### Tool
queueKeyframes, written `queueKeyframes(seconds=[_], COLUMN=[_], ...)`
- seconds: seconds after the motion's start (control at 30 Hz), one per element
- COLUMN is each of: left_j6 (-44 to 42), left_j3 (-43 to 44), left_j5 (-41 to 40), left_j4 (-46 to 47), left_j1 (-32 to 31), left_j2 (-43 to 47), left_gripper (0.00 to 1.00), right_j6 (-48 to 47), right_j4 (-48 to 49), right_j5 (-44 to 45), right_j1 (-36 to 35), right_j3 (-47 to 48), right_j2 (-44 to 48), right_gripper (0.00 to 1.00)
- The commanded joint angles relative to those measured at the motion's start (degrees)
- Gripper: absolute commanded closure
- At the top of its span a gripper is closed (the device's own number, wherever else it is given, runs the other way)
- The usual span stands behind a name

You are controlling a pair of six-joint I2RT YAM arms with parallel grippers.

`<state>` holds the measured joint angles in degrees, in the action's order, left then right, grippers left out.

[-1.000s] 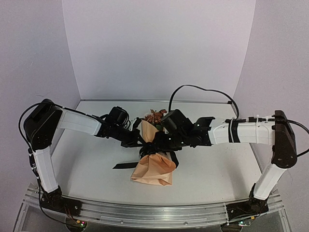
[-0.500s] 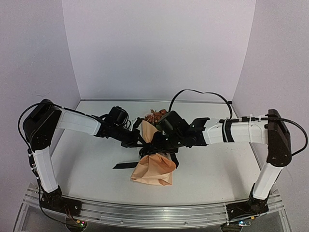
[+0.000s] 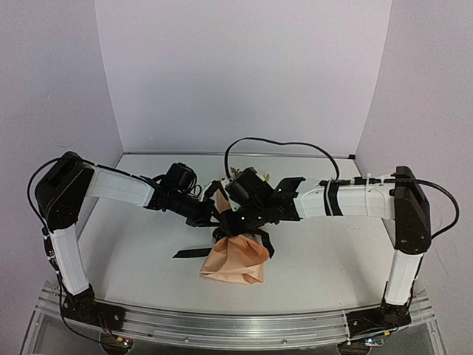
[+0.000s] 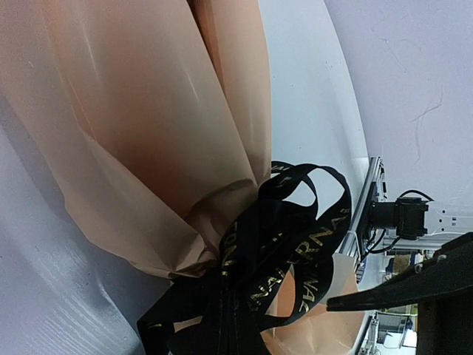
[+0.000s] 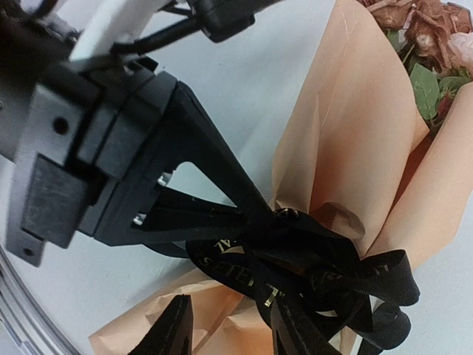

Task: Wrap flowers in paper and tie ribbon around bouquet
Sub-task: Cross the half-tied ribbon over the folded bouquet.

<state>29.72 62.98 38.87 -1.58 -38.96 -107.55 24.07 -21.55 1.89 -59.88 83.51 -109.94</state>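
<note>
The bouquet [image 3: 235, 259] lies at the middle of the table [image 3: 332, 251], its wide paper end toward the near edge and its blooms toward the far edge, where both arms meet over its waist. The paper [image 4: 148, 111] is tan-peach and matte, gathered into folds that pinch in where the ribbon [image 5: 325, 266] circles it. The ribbon is black satin with gold lettering, bunched into loops at the waist, and one loose tail [image 3: 188, 254] lies flat on the table, pointing toward the left edge. The flowers [image 5: 432, 44], pale pink and rusty-brown with green leaves, show above the paper's rim in the right wrist view. The left gripper [image 5: 255, 213] reaches in from the left, its fingers closed to a point on the ribbon at the knot. The right gripper [image 5: 233, 329] hangs just above the knot from the other side, its two fingers [image 5: 176, 325] standing a moderate way apart with the ribbon loops and paper beyond them, gripping nothing.
</note>
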Motion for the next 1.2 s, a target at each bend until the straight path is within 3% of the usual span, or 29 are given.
queueKeyframes(seconds=[0.0, 0.2, 0.4, 0.63, 1.17], left_j6=[-1.5, -1.6, -1.6, -0.7, 2.9], left_j3=[2.7, 3.4, 4.0, 3.5, 0.5], left_j5=[1.4, 1.3, 1.3, -1.2, -9.1], left_j4=[-1.1, -1.6, -1.9, -1.6, 1.0], left_j1=[-0.1, -0.1, -0.1, 0.6, 2.5], left_j2=[1.2, 0.8, 0.4, 1.2, 4.5], left_gripper=[1.0, 1.0, 1.0, 1.0, 1.0], right_j6=[-7.5, -8.7, -8.8, -7.1, 5.0], right_j4=[-2.4, -2.8, -3.6, -3.8, 2.3], right_j5=[2.8, 4.7, 6.9, 9.1, 14.4], right_j1=[-0.1, -0.1, -0.1, -0.1, 1.5], right_j3=[3.5, 4.5, 5.4, 4.3, -12.3], right_j2=[-2.1, -4.0, -5.1, -2.9, 12.4], right_gripper=[0.61, 0.63, 0.72, 1.0, 1.0])
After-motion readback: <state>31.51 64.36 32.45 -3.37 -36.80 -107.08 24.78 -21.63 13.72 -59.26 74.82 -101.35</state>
